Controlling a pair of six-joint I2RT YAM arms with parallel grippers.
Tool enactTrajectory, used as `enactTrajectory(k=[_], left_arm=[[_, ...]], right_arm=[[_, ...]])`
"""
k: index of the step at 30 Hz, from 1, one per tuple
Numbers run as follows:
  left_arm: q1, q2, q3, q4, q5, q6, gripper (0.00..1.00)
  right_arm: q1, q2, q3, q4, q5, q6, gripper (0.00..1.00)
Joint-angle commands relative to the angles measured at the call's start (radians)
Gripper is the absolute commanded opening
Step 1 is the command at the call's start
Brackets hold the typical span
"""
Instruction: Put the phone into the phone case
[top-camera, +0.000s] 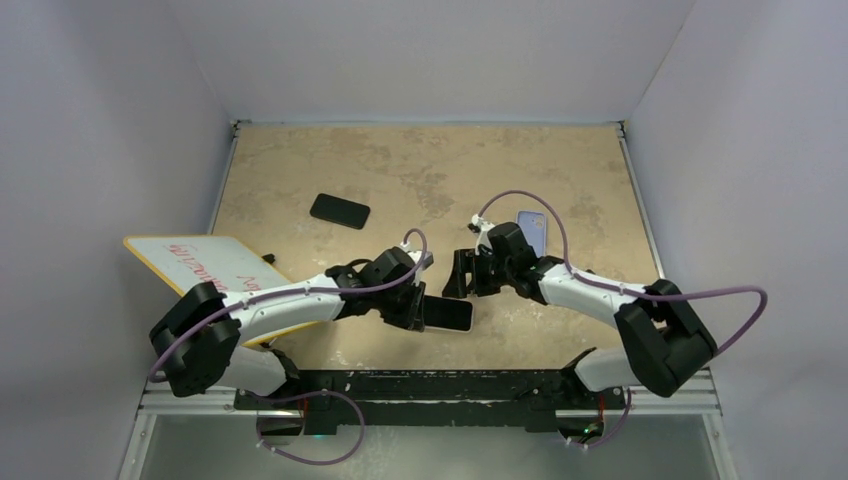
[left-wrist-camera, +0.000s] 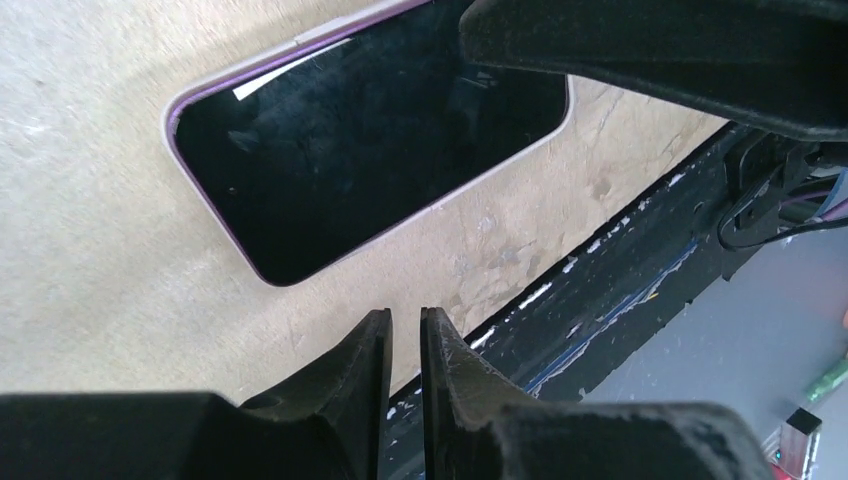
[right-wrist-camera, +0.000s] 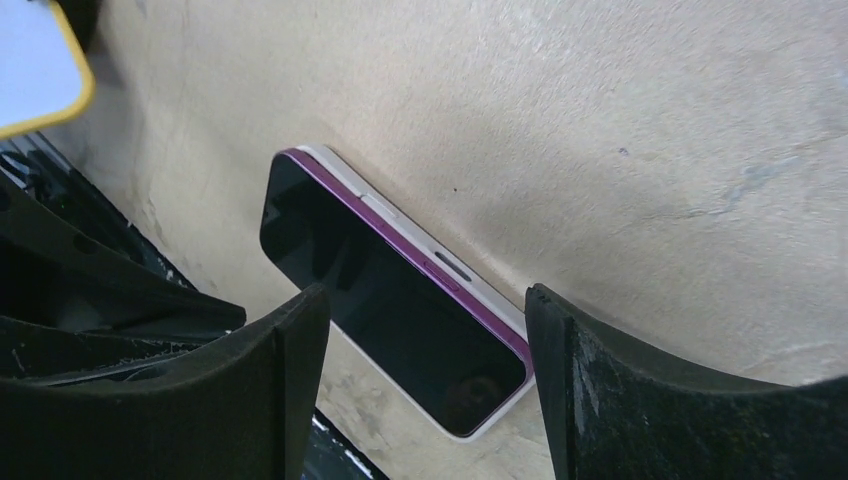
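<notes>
Lying screen-up on the tan tabletop (top-camera: 420, 170), close to its near edge and just in front of the black rail (top-camera: 430, 385) that carries the arm bases, the phone (top-camera: 448, 314) rests inside a pale phone case (right-wrist-camera: 405, 228). Its dark screen faces upward. In the right wrist view a purple band runs along one long side, between the glass and the case's white wall with its button and slot. Whether that side is pressed fully home I cannot tell. The left gripper (top-camera: 415, 305) hovers at the phone's left end. In its own wrist view its fingers (left-wrist-camera: 365, 360) are drawn nearly together with only a thin slit between them. They hold nothing and sit just off the phone's near long edge without touching it. The right gripper (top-camera: 460, 272) hangs just beyond the phone's far side. Its fingers (right-wrist-camera: 290, 370) are spread wide and empty, and in the wrist view the phone lies framed in the gap between them, on the tabletop below. The two grippers are close to each other, one on either side of the phone. Farther back on the left, well apart from both arms, lies a dark flat rectangle (top-camera: 340, 210). A pale blue flat thing (top-camera: 533, 228) lies partly hidden behind the right arm. A whiteboard (top-camera: 200, 262) with a yellow rim and red writing overhangs the left side of the tabletop, partly under the left arm.
</notes>
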Motion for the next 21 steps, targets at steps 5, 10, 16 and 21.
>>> enactTrajectory(k=[5,10,16,21], left_arm=[[-0.008,0.053,-0.013,0.084,0.005,-0.017,0.18],[-0.007,0.092,-0.012,0.038,-0.128,-0.023,0.07],[-0.006,0.121,-0.020,0.053,-0.183,-0.043,0.05],[0.007,0.170,0.028,0.021,-0.269,-0.047,0.00]], right_arm=[[-0.012,0.062,0.036,0.039,-0.131,-0.065,0.70],[-0.018,0.056,0.010,0.055,-0.157,-0.072,0.70],[-0.019,0.052,-0.006,0.046,-0.170,-0.086,0.69],[-0.019,0.031,-0.039,0.039,-0.170,-0.087,0.67]])
